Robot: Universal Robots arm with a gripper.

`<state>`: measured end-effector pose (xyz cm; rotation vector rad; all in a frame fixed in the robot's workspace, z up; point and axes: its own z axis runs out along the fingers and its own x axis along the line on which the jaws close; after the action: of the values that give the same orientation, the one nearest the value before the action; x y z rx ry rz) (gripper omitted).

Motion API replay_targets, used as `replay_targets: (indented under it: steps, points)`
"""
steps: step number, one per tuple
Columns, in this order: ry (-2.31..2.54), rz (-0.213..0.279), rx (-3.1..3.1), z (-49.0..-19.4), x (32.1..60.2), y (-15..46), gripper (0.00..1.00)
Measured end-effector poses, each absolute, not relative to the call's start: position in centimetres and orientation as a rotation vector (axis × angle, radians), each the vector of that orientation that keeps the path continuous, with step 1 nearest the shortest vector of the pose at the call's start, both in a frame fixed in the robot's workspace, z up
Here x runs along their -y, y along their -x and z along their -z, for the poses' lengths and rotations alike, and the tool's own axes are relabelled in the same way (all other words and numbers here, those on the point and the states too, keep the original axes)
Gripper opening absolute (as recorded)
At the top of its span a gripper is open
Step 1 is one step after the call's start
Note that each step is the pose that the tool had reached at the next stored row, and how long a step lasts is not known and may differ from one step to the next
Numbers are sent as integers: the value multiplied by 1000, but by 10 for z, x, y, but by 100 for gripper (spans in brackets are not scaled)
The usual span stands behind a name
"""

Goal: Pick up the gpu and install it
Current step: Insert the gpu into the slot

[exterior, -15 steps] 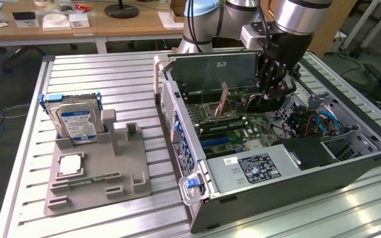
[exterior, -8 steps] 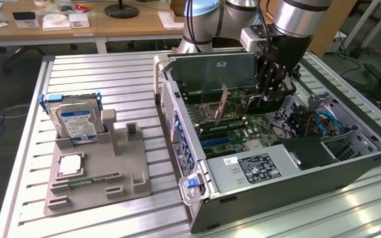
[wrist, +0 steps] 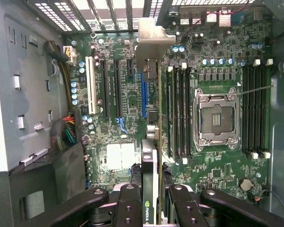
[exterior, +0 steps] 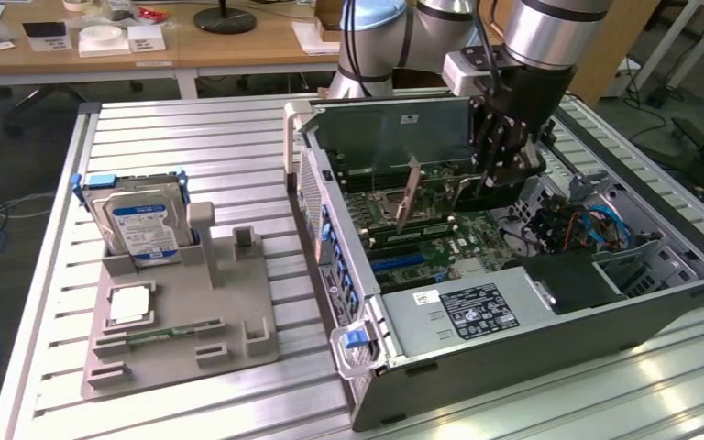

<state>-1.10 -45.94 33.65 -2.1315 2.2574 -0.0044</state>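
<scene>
The gpu appears edge-on in the wrist view: a thin green board with a silver end bracket, clamped between my gripper's two black fingers. It hangs over the motherboard, close beside the blue expansion slot and the memory slots. In the exterior view the gripper reaches down into the open computer case, holding the gpu upright just above the board. Whether the card touches a slot I cannot tell.
At the exterior view's left, a grey fixture on the slatted table carries a silver hard drive and a narrow memory stick. Inside the case, a black power supply box and cable bundles crowd the space near the gripper.
</scene>
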Motion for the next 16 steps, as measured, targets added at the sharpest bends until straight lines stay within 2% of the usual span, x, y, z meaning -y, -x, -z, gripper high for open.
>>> replay_targets:
  steps: [16]
  points:
    - [2139, 4, -2250, -320, 458, 25, 27]
